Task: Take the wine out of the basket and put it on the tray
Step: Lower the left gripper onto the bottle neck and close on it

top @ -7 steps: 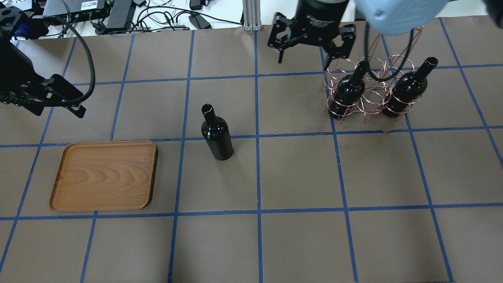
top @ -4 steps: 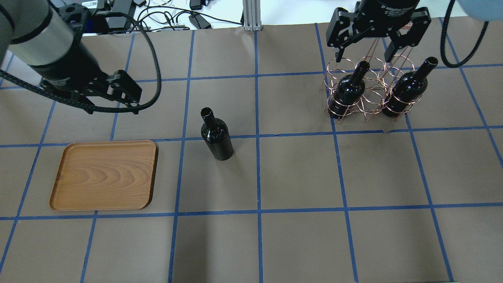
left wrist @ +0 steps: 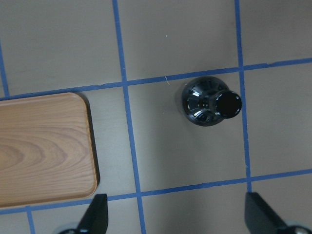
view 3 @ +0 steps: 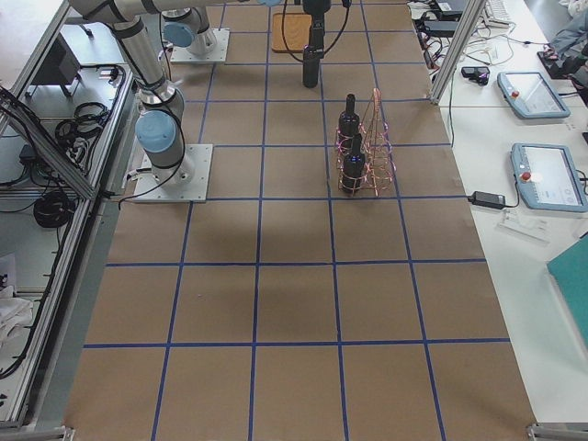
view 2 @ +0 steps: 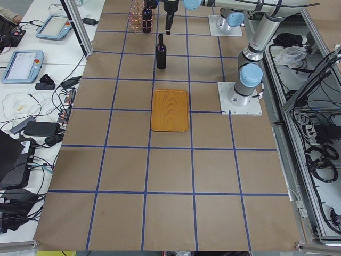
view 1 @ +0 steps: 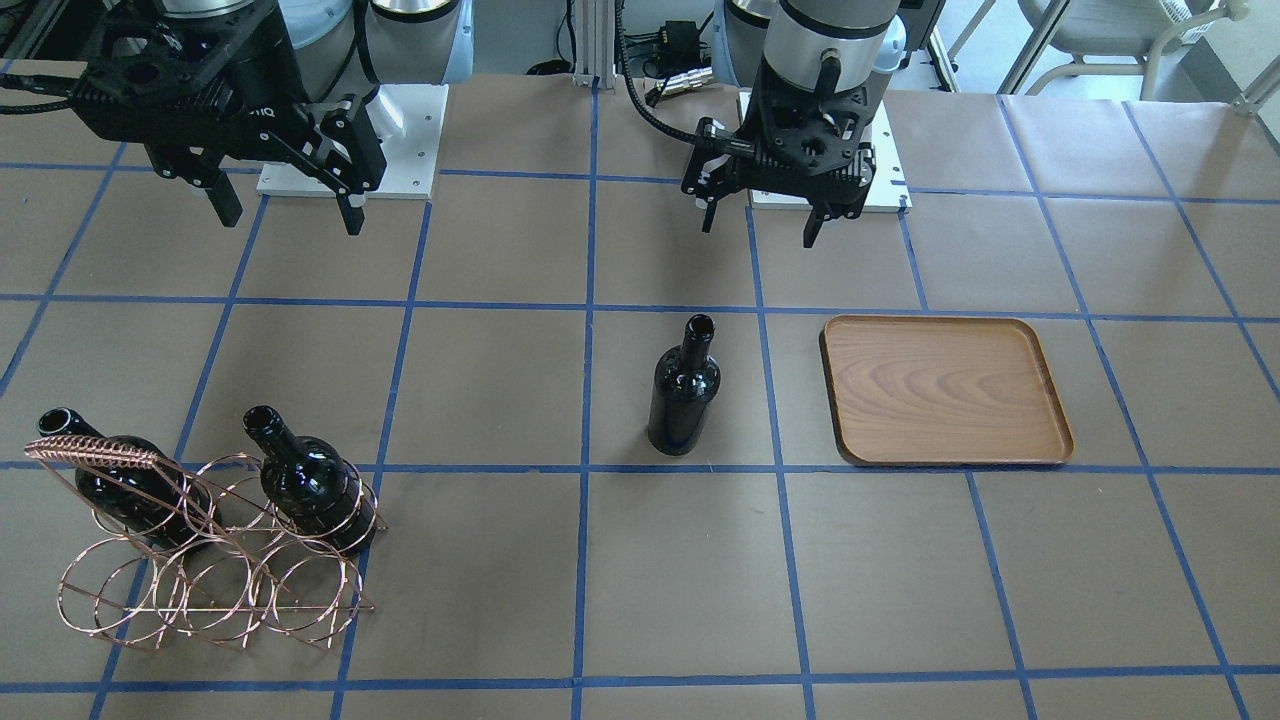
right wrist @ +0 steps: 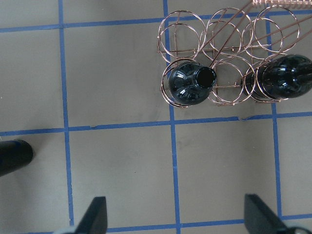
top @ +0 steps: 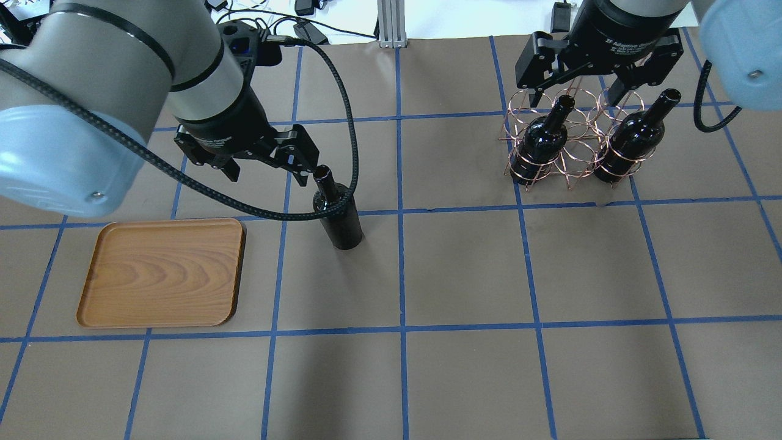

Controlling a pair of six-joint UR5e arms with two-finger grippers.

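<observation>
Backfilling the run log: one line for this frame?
left tool open, hovering near standing bottle | right tool open, hovering near basket | two bottles in basket | tray without bottle

Wine (top: 338,214): near-black glass, glossy, smooth, w/ bright highlights. Basket (view 1: 95,452): thin copper-col. metal wire, shiny. Tray (top: 162,272): brown wood grain, smooth, satin finish. Table (top: 464,269): matt brown paper-like cover, w/ blue tape lines (top: 401,275). Left gripper (view 1: 758,230), right gripper (view 1: 290,220): matt black; metal vs. plastic n/k.
</observation>
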